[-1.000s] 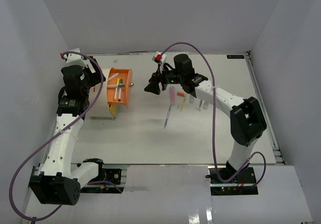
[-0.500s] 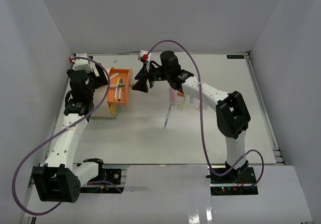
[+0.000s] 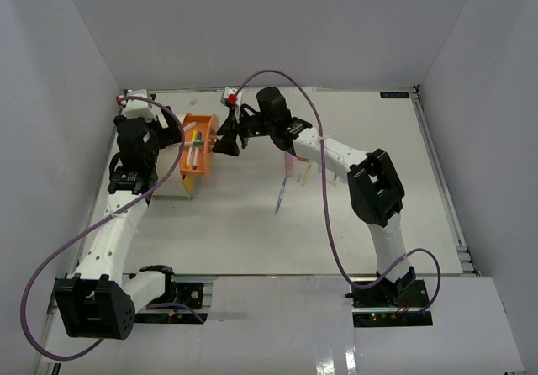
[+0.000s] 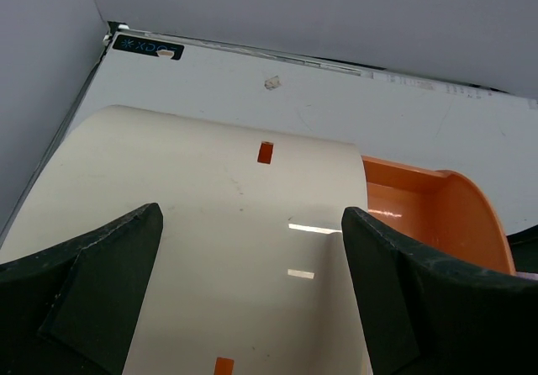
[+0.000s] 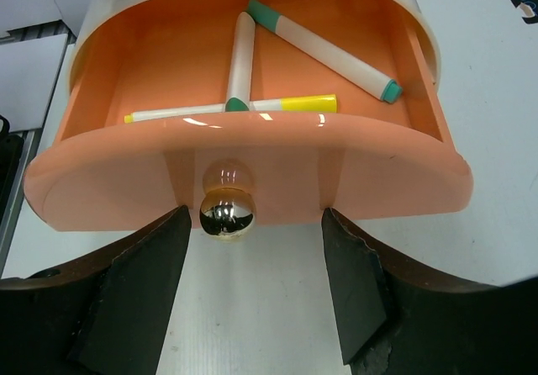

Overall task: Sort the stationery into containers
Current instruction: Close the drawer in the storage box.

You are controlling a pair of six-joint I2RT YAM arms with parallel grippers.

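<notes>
Spread apart at right gripper (image 5: pixel 255 224), flanking, not gripping, brass knob (image 5: pixel 225 210) of orange drawer (image 5: pixel 378 173) containing several markers (image 5: pixel 328 53). Spread fully at left gripper (image 4: pixel 250 224), straddling cream drum (image 4: pixel 210 173).

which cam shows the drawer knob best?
Right wrist: the brass knob sits sharp and unobstructed on the orange drawer front, between the fingers of the open right gripper. Top external: the gripper covers it. Left wrist: only the cream drum and the drawer's rim, no knob.
</notes>
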